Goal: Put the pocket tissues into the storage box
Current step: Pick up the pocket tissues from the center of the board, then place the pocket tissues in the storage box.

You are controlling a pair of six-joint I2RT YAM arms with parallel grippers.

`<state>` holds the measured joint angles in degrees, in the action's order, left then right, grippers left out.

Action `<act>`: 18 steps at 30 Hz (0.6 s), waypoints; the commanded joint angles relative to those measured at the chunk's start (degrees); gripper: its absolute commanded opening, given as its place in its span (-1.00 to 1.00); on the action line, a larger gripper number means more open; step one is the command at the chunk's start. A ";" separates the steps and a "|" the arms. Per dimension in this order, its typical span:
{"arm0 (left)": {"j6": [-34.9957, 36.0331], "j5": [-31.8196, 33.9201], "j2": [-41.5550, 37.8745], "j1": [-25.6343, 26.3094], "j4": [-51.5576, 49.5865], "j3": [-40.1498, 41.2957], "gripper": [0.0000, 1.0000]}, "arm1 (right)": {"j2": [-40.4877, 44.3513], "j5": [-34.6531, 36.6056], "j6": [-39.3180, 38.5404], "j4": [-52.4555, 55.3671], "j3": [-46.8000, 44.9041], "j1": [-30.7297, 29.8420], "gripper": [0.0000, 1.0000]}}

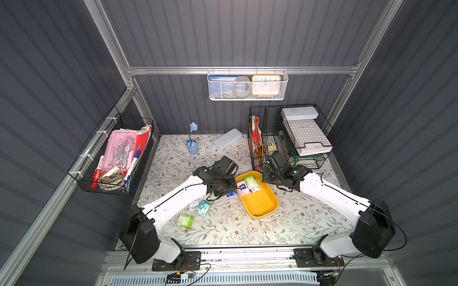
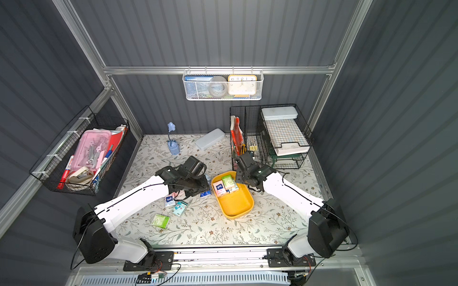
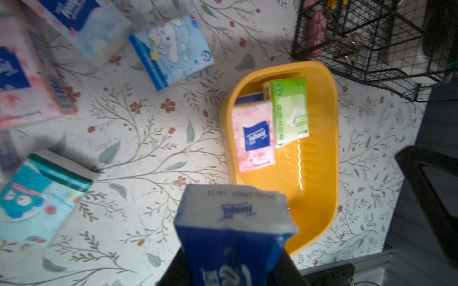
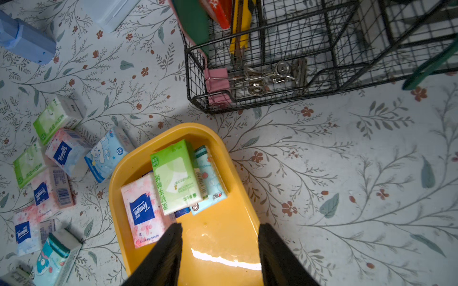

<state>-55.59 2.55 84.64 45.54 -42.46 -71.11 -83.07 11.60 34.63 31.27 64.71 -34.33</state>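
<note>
Grey ribbed panels (image 1: pixel 223 37) enclose the floral counter (image 1: pixel 247 230). The left hand (image 3: pixel 231 270) grips a dark blue packet (image 3: pixel 230 222); the right hand (image 4: pixel 219 230) hangs spread, empty, over the yellow storage box (image 1: pixel 261 206) holding several pocket tissues (image 4: pixel 173 178); others lie alongside.

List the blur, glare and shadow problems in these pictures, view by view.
Left wrist: the dark blue packet near the lens is soft, the pink packet at the edge smeared, a glare streak on the storage box. Right wrist: sharp, with a glare band on the storage box floor. Both top views: bright table, dim walls.
</note>
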 commanded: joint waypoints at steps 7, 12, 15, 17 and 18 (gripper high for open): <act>-7.78 -2.89 12.37 7.74 6.65 -7.81 -0.25 | 3.81 -0.04 0.97 -0.88 -2.85 3.80 0.08; -12.66 -3.75 16.51 8.36 7.74 -8.16 -0.22 | 6.39 -0.26 0.92 -1.18 -4.47 5.21 0.08; -12.52 -4.85 20.90 9.24 5.48 -12.38 -0.21 | 7.72 -0.24 0.75 -1.10 -5.02 5.92 0.08; -10.66 -4.92 24.27 9.84 2.92 -16.62 -0.21 | 8.21 -0.50 0.62 -1.16 -5.21 6.30 0.08; -9.58 -5.36 25.97 10.07 2.11 -18.89 -0.21 | 8.36 -0.61 0.50 -1.13 -5.30 6.52 0.08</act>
<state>-66.17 -1.17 108.01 54.57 -37.39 -85.19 -75.50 11.29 35.11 30.04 60.36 -28.36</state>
